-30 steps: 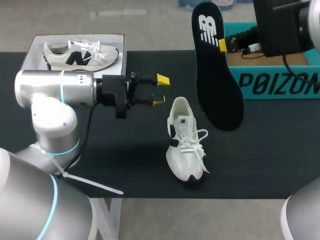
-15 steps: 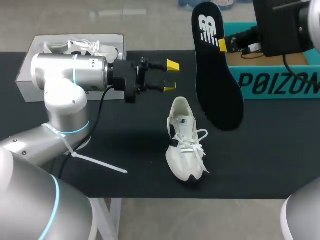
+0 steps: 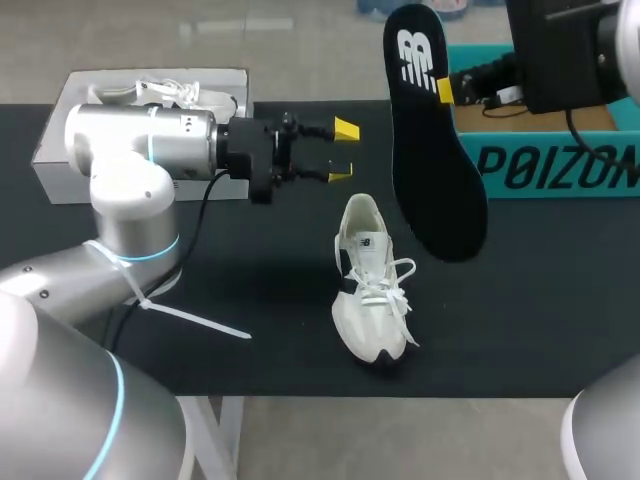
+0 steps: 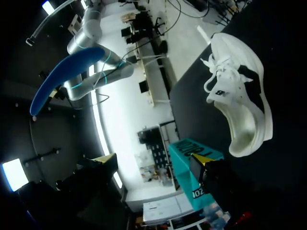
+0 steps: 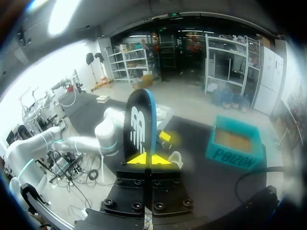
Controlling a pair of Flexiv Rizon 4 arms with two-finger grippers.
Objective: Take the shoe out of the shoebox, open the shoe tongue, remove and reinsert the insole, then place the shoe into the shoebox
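Observation:
A white shoe [image 3: 372, 290] lies on the black table [image 3: 250, 330], toe toward the front edge, laces loose. Above and to its right hangs a black insole [image 3: 432, 150] with a blue underside, my right gripper [image 3: 445, 90] shut on its upper edge. Behind the insole stands the open teal shoebox [image 3: 560, 160]. My left gripper [image 3: 342, 152] is open and holds nothing, up in the air left of the insole and beyond the shoe's heel. From the left wrist, the shoe [image 4: 240, 105] lies off to one side of the open gripper [image 4: 153, 160]. In the right wrist view, the insole [image 5: 139, 124] stands up from the shut gripper [image 5: 144, 159].
A white box [image 3: 60, 130] with another shoe in it sits at the far left of the table, partly hidden by my left arm [image 3: 140, 150]. Bare black table lies in front of the shoe and to its right.
My left arm swung away from the front edge and a little to the right, its open gripper now nearer the insole. The right arm, insole and shoe have not moved.

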